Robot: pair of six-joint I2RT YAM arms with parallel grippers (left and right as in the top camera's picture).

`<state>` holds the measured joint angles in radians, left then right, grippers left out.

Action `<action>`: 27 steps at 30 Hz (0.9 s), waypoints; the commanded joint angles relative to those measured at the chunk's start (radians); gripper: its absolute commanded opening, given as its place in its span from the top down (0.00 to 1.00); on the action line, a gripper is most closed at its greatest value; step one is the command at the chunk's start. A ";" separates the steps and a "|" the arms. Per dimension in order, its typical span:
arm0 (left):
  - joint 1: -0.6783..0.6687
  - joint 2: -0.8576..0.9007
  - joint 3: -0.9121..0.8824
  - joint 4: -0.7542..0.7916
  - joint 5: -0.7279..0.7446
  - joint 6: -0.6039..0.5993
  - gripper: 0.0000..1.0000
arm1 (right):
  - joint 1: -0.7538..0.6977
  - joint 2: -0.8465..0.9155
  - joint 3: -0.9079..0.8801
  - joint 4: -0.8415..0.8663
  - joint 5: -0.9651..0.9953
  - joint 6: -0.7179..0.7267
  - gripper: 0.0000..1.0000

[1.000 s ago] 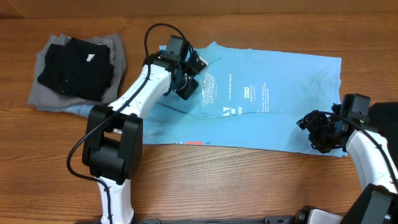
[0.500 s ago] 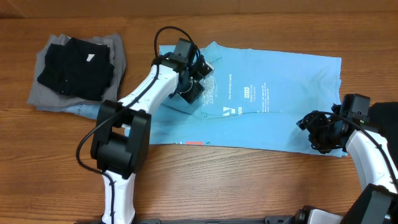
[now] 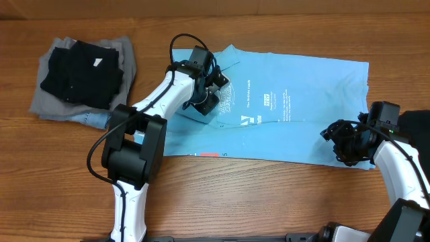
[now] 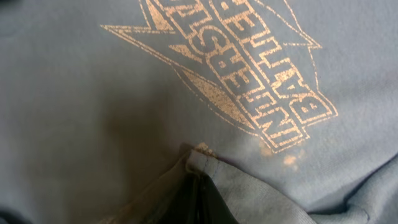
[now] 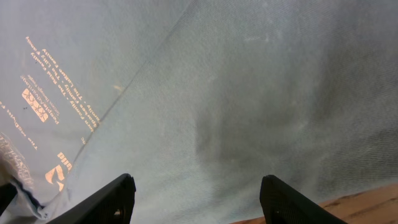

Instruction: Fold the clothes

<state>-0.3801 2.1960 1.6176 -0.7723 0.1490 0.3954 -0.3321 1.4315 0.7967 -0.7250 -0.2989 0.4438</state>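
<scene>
1. The blue shirt (image 3: 295,114) lies flat in the middle of the table (image 3: 269,202). It is already folded lengthwise.
2. The left claw (image 3: 205,101) sits on the shirt near the collar end, just beside the big printed badge (image 4: 236,68).
3. In the last second the left arm has come down a little way onto the shirt. The shirt itself looks the same as it did before.
4. The left claw is now closed tight. The left wrist view shows a small ridge of blue cloth pinched between its jaws.
5. That likely means it has its hold and is ready to lift that end and start a fold.
6. The right claw (image 3: 344,144) has not moved. It hangs over the other end of the shirt, near the bottom corner.
7. Its fingers (image 5: 112,199) stand wide apart with nothing between them, just above the cloth.
8. A pile of clothes (image 3: 80,77) sits well apart at the left, with a black piece on top of a grey one.
</scene>
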 commanded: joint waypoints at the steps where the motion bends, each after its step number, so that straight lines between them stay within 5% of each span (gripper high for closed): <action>1: -0.007 0.001 0.067 -0.040 0.017 -0.008 0.96 | 0.004 -0.016 0.022 0.005 0.009 -0.006 0.32; 22: -0.022 0.002 0.171 -0.027 0.043 -0.014 0.92 | 0.004 -0.016 0.022 0.005 0.009 -0.006 0.31; 25: -0.022 0.003 0.171 -0.026 0.037 -0.014 0.71 | 0.004 -0.016 0.022 0.005 0.009 -0.006 0.32; 27: -0.022 0.003 0.172 -0.024 0.003 -0.020 0.46 | 0.004 -0.016 0.022 0.005 0.009 -0.006 0.32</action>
<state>-0.3935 2.1960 1.7641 -0.7994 0.1715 0.3889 -0.3321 1.4315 0.7967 -0.7246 -0.2989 0.4438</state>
